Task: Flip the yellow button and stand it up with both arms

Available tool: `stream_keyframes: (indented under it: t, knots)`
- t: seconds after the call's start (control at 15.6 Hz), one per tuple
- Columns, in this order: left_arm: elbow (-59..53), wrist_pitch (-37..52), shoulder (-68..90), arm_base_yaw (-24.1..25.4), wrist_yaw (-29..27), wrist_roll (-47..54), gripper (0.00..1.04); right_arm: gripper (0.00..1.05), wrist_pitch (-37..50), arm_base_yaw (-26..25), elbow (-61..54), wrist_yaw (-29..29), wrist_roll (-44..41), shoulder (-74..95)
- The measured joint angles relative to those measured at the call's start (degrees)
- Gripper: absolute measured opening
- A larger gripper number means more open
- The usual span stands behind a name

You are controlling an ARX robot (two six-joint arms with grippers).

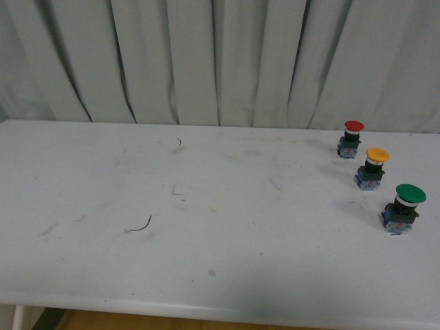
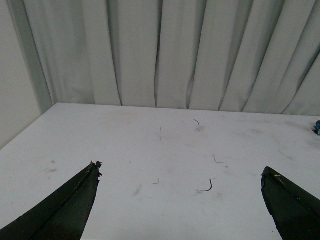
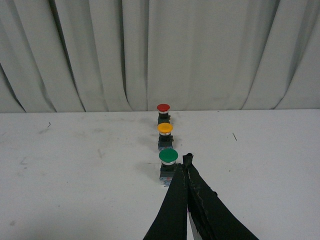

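Note:
The yellow button stands upright on its blue base at the right of the white table, cap up, between a red-capped button and a green-capped one. The right wrist view shows the same row, with the yellow button in the middle. My right gripper is shut with nothing in it, its tip high above the table and short of the yellow one. My left gripper is open over bare table, far from the buttons. Neither arm appears in the front view.
The white table carries scuffs and a small curved dark wire scrap, which also shows between my left fingers in the left wrist view. A grey curtain hangs behind the table's far edge. The front edge runs along the bottom of the front view.

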Motion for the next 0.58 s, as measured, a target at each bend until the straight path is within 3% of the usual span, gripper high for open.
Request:
stream_keyframes:
  t: [0.06,0.32,0.58]
  knots:
    - [0.0,0.0,0.0,0.0,0.0,0.0,0.98,0.02,-0.02,0.0,0.0,-0.02,0.0,0.0]
    - [0.0,0.0,0.0,0.0,0.0,0.0,0.98,0.35,-0.02,0.0,0.0,-0.02,-0.02,0.0]
    - [0.0,0.0,0.0,0.0,0.0,0.0,0.98,0.81,-0.02,0.0,0.0,-0.02,-0.02,0.0]
